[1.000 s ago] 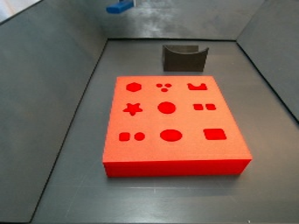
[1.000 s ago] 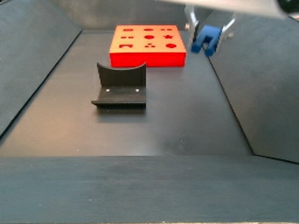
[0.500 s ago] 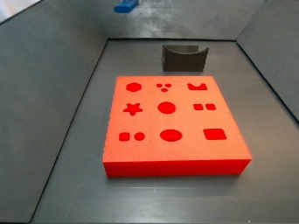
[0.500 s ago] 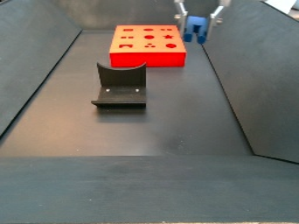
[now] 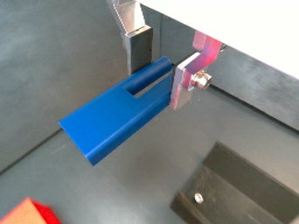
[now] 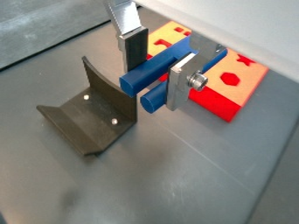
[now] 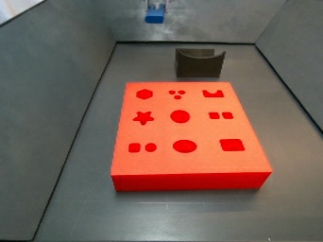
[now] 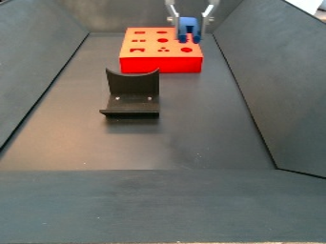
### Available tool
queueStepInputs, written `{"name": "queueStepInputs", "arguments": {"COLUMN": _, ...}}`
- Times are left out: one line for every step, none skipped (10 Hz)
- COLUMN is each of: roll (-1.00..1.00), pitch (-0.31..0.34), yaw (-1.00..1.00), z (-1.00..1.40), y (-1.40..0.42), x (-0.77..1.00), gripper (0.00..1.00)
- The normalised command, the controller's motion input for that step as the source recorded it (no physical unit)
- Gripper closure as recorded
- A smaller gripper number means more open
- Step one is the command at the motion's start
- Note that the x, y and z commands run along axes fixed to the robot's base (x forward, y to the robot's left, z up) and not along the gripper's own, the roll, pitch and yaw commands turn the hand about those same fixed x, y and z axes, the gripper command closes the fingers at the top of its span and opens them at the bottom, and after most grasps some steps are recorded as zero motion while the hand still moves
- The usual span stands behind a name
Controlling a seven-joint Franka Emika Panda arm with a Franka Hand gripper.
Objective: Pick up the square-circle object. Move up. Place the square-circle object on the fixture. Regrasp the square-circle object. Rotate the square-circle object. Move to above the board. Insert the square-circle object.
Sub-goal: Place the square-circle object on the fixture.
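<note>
While the gripper [image 6: 156, 72] clamps the square-circle object [image 6: 163, 70] aloft, carrying it looks underway; next, lower it onto the fixture [image 6: 84, 114].

claw [image 8: 189, 19] aloft (holding block [image 8: 189, 27]), board [image 7: 187, 132] uncovered; fixture [image 7: 198, 62] apart
</note>
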Motion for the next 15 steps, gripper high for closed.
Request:
{"name": "queueStepInputs", "arguments": {"roll": 0.01, "pitch": 0.160, "yaw": 0.05, "z": -0.03, "y": -0.17, "x": 1.00, "gripper": 1.00}}
{"name": "queueStepInputs", "arguments": {"roll": 0.00, "pitch": 0.154, "yaw": 0.04, "z": -0.03, "y": -0.15, "x": 1.00, "gripper": 1.00}}
{"name": "queueStepInputs", "arguments": {"roll": 0.00, "pitch": 0.151, "yaw": 0.03, "z": -0.02, "y": -0.12, "x": 1.00, "gripper": 1.00}}
{"name": "queueStepInputs", "arguments": {"roll": 0.00, "pitch": 0.154, "yaw": 0.03, "z": -0.02, "y": -0.10, "x": 1.00, "gripper": 1.00}}
{"name": "queueStepInputs", "arguments": {"roll": -0.01, "pitch": 0.160, "yaw": 0.02, "z": -0.01, "y": -0.07, "x": 1.00, "gripper": 1.00}}
{"name": "queueStepInputs", "arguments": {"roll": -0.01, "pitch": 0.168, "yaw": 0.02, "z": 0.00, "y": -0.06, "x": 1.00, "gripper": 1.00}}
{"name": "queueStepInputs", "arguments": {"roll": -1.00, "pitch": 0.034, "yaw": 0.15, "z": 0.25, "y": 0.66, "x": 1.00, "gripper": 1.00}}
{"name": "queueStepInputs", "arguments": {"roll": -1.00, "pitch": 0.038, "yaw": 0.14, "z": 0.26, "y": 0.69, "x": 1.00, "gripper": 1.00}}
{"name": "queueStepInputs", "arguments": {"roll": -1.00, "pitch": 0.057, "yaw": 0.11, "z": 0.19, "y": 0.64, "x": 1.00, "gripper": 1.00}}
{"name": "queueStepInputs", "arguments": {"roll": -1.00, "pitch": 0.079, "yaw": 0.10, "z": 0.10, "y": 0.48, "x": 0.93, "gripper": 1.00}}
{"name": "queueStepInputs", "arguments": {"roll": -1.00, "pitch": 0.119, "yaw": 0.07, "z": 0.03, "y": 0.25, "x": 0.84, "gripper": 1.00}}
{"name": "queueStepInputs", "arguments": {"roll": -1.00, "pitch": 0.146, "yaw": 0.05, "z": 0.00, "y": 0.11, "x": 0.80, "gripper": 1.00}}
{"name": "queueStepInputs", "arguments": {"roll": -0.97, "pitch": 0.182, "yaw": 0.02, "z": 0.00, "y": 0.07, "x": 0.73, "gripper": 1.00}}
{"name": "queueStepInputs", "arguments": {"roll": -0.81, "pitch": 0.176, "yaw": -0.02, "z": 0.00, "y": 0.07, "x": 0.66, "gripper": 1.00}}
{"name": "queueStepInputs", "arguments": {"roll": -0.66, "pitch": 0.163, "yaw": -0.05, "z": -0.01, "y": 0.06, "x": 0.61, "gripper": 1.00}}
